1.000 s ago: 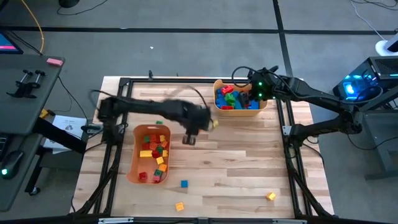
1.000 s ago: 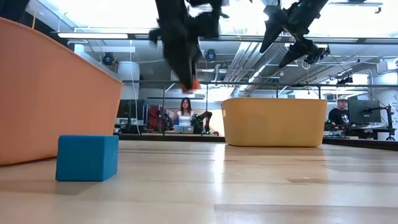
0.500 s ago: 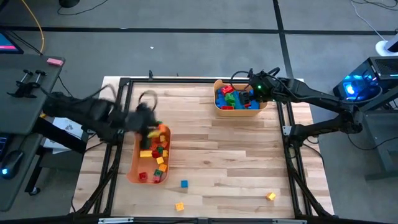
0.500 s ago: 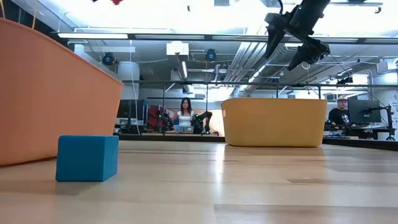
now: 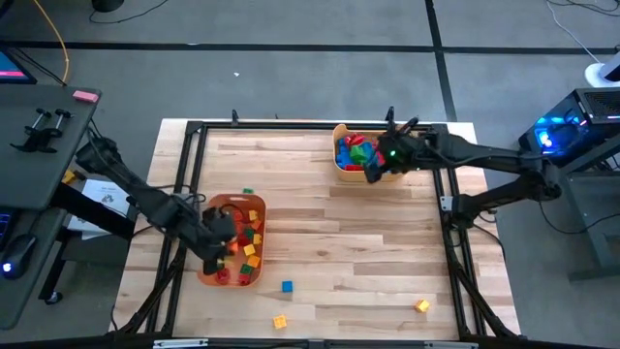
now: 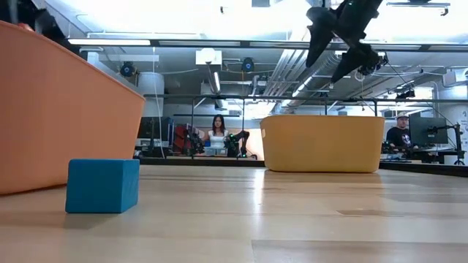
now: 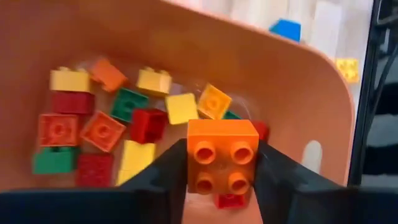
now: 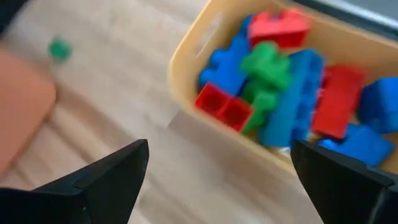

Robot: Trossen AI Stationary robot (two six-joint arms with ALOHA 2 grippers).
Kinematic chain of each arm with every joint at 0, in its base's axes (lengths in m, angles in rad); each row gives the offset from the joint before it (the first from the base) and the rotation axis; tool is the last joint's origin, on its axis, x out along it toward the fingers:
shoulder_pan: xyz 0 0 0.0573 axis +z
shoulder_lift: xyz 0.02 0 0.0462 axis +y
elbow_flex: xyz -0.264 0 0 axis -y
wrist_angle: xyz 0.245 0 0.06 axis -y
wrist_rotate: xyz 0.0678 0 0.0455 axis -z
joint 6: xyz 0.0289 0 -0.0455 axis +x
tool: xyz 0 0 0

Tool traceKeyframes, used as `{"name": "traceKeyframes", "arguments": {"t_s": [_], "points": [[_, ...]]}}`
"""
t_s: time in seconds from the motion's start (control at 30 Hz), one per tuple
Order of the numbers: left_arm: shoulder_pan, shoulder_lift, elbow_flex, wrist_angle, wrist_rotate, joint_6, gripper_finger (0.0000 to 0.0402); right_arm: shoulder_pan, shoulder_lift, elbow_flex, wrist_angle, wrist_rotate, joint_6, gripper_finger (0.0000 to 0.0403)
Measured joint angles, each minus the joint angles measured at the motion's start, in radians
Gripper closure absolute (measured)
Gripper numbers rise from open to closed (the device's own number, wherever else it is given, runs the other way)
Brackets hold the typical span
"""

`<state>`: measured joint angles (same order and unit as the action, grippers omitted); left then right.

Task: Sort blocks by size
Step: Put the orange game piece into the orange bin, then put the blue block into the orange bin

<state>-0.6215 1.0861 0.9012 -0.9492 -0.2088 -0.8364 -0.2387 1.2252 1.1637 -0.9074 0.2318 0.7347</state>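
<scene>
My left gripper (image 5: 219, 244) hangs over the orange bin (image 5: 205, 254) at the table's left and is shut on a small orange four-stud brick (image 7: 222, 163). Several small red, yellow, green and orange bricks (image 7: 99, 127) lie on the bin's floor below it. My right gripper (image 5: 376, 163) is open and empty over the near edge of the yellow bin (image 5: 341, 171), which holds larger blue, red and green blocks (image 8: 292, 93). It also shows at the top of the low view (image 6: 340, 40). My left gripper pinches the orange brick by two opposite side walls (image 7: 190, 163) between its two fingers. The fingers come from above, pointing down into the bin. The brick is lifted clear of the bricks below, its studs facing the camera.
Loose blocks lie on the table: a blue cube (image 5: 287, 286), also in the low view (image 6: 102, 185), a yellow one (image 5: 280, 321) near the front edge, another yellow one (image 5: 422, 306) at the front right, and a tiny green one (image 5: 248, 192) behind the orange bin.
My left gripper has swung from the middle of the table toward the left edge, then toward the near edge, and risen a little over the orange bin, carrying the orange brick. My right gripper has shifted a little toward the left and near side over the yellow bin.
</scene>
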Motion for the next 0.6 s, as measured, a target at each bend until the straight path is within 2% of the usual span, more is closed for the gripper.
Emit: {"name": "traceKeyframes", "arguments": {"t_s": [0.1, 0.2, 0.3, 0.37, 0.43, 0.6], "points": [[0.003, 0.043, 0.000, 0.026, 0.063, 0.000, 0.0210, 0.047, 0.044, 0.000, -0.001, -0.038, -0.044, 0.0013], [0.028, 0.075, 0.003, 0.037, 0.172, 0.006, 0.0143, 0.087, 0.089, 0.000, -0.001, -0.051, -0.082, 0.0013], [0.063, 0.090, 0.037, 0.036, 0.259, 0.048, 0.0099, 0.114, 0.128, 0.000, -0.001, -0.060, -0.090, 0.0013], [0.098, 0.101, 0.080, 0.030, 0.255, 0.095, 0.0086, 0.125, 0.143, 0.000, 0.001, -0.102, -0.130, 0.0013], [0.148, 0.122, 0.144, 0.030, 0.200, 0.169, 0.0082, 0.138, 0.146, -0.001, 0.018, -0.148, -0.180, 0.0013], [0.271, 0.264, 0.386, 0.036, 0.077, 0.498, 0.0082, 0.163, 0.118, -0.001, 0.031, -0.165, -0.243, 0.0013]]}}
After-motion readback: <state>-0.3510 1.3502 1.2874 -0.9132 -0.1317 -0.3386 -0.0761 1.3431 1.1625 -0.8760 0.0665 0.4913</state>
